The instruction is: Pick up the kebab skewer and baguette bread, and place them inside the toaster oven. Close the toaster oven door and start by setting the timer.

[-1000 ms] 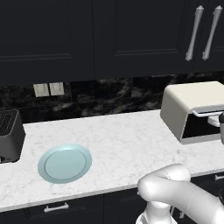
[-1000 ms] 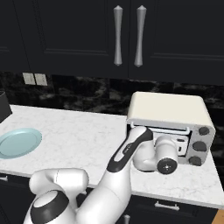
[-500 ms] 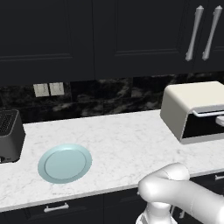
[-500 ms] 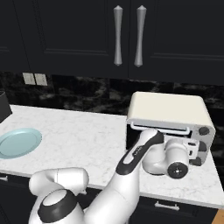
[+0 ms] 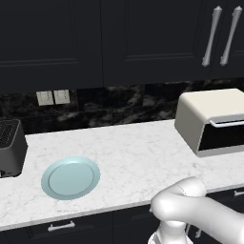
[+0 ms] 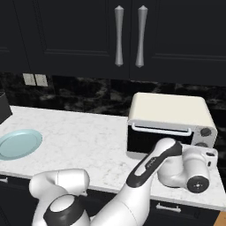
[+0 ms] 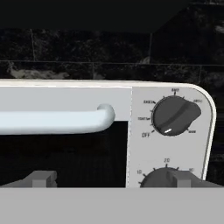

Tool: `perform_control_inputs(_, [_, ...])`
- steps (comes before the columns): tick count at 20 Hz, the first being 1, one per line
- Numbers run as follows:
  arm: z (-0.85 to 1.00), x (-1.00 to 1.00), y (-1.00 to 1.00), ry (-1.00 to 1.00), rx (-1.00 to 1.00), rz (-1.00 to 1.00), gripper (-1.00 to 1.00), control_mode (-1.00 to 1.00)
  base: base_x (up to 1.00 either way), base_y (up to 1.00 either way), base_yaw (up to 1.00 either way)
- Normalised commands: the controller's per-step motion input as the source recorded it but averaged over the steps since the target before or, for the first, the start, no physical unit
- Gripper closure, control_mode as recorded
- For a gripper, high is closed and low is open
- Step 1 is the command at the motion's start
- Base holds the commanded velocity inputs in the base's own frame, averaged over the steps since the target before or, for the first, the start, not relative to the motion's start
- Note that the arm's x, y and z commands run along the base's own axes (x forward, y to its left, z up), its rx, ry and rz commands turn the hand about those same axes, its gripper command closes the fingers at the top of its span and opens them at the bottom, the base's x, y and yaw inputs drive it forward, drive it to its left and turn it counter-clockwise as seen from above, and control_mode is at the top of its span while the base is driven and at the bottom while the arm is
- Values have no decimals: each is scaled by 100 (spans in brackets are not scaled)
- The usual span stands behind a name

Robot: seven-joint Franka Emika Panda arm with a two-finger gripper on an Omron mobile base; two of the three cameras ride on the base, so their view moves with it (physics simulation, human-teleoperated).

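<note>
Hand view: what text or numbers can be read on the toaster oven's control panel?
"OFF": beside the upper knob, lower left.
"10", "20": above the lower knob.
Other small labels ringing the upper knob: too blurred to read.
A third number right of "20": unreadable.

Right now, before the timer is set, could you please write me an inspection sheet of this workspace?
Surface: white marble counter, mostly bare.
Job's things: toaster oven at the right, door closed; pale handle and two knobs seen close in the hand view. Skewer and bread: nothing seen.
Clutter: light blue plate, nothing on it; black toaster at far left.
Tool: open, in front of the oven's knob panel, holding nothing.
Cables: nothing seen.
Surroundings: dark cabinets, black stone backsplash, wall outlets.
</note>
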Motion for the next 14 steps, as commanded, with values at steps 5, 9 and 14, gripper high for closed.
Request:
perform_control_inputs(5, [0,0,-19,0,0,1,-100,-100,0,0,0])
perform_control_inputs(9, [0,0,-8,0,0,1,-100,-100,0,0,0])
perform_control_inputs(14, [-8,0,-7,0,1,0,-100,-100,0,0,0])
